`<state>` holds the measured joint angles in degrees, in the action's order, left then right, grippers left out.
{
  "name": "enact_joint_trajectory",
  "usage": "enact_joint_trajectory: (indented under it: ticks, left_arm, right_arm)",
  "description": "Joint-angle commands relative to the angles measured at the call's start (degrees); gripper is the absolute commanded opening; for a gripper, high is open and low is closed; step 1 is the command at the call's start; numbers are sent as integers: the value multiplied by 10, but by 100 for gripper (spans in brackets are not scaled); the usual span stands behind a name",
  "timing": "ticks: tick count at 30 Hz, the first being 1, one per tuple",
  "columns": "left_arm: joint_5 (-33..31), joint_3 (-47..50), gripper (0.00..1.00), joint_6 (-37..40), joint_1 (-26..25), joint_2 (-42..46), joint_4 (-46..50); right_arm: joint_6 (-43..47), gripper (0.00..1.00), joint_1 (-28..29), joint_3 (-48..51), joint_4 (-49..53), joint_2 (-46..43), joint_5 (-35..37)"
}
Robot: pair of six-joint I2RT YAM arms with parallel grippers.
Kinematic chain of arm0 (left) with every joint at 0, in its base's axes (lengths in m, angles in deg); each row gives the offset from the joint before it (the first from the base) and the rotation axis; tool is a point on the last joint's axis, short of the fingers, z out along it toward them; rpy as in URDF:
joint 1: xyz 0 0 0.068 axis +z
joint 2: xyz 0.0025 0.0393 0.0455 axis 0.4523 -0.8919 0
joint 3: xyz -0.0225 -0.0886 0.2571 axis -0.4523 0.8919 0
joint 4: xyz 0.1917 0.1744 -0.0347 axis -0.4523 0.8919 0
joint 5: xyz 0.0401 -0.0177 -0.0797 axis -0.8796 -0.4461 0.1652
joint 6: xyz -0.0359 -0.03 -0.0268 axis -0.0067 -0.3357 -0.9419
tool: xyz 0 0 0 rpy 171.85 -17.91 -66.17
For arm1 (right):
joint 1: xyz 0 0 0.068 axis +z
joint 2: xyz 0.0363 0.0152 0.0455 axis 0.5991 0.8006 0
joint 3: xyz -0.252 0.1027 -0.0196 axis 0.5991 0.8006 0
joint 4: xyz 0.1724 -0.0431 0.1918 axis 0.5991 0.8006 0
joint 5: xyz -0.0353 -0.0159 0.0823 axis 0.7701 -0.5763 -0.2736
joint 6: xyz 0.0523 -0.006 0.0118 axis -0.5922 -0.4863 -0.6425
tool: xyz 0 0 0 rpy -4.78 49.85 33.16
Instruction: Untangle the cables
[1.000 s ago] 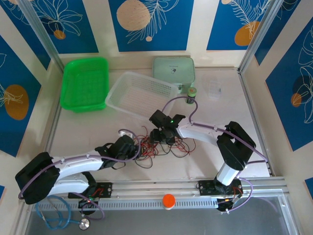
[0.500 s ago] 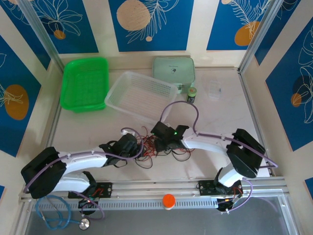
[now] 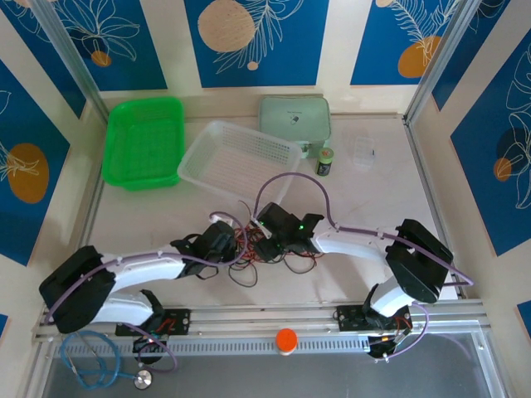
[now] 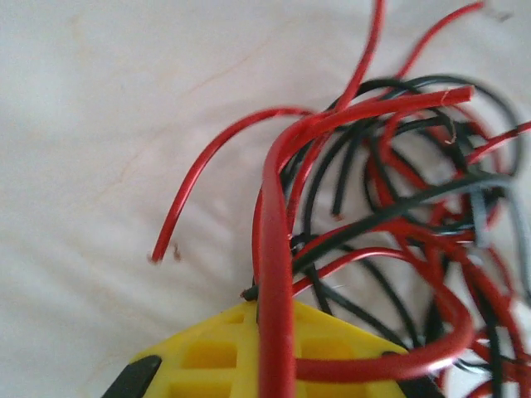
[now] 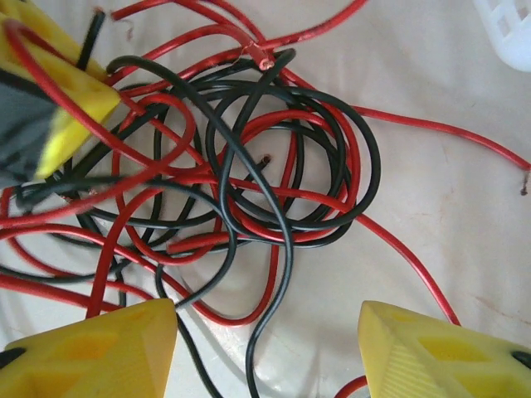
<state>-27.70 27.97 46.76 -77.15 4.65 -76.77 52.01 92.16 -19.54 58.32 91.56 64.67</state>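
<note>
The cables (image 3: 292,259) lie knotted at the middle of the bench (image 3: 365,207), toward its near edge. The left fingers (image 4: 207,356) are together, clamped on the red cable (image 4: 274,249). The right fingers (image 5: 91,348) hang apart over the loops. The right should pinch one black cable (image 5: 288,249) loop alone. Then both should draw apart slowly and low, pausing if loops tighten.

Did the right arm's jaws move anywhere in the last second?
Barely. The right gripper has stayed over the cables.
</note>
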Motion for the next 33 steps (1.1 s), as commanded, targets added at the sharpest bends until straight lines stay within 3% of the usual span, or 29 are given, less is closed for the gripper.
enact_joint_trajectory:
  ticks: [1,6,13,17,25,33]
  left_arm:
    - [19,-8,0,52,-1,67,1]
    - [39,-8,0,106,-1,145,20]
    - [112,-31,0,135,-4,143,22]
    - [153,-56,0,154,-16,142,17]
    - [201,-115,0,214,-21,141,49]
    - [231,-134,0,224,-21,125,17]
  right_arm:
    - [-36,60,-9,-4,-20,-8,-23]
    - [-123,59,-29,31,-49,-43,-37]
    - [-187,59,-84,127,-173,-137,-167]
    - [-180,60,-126,176,-214,-195,-234]
    - [-127,62,-272,246,-248,-278,-426]
    - [-52,63,-321,239,-245,-258,-510]
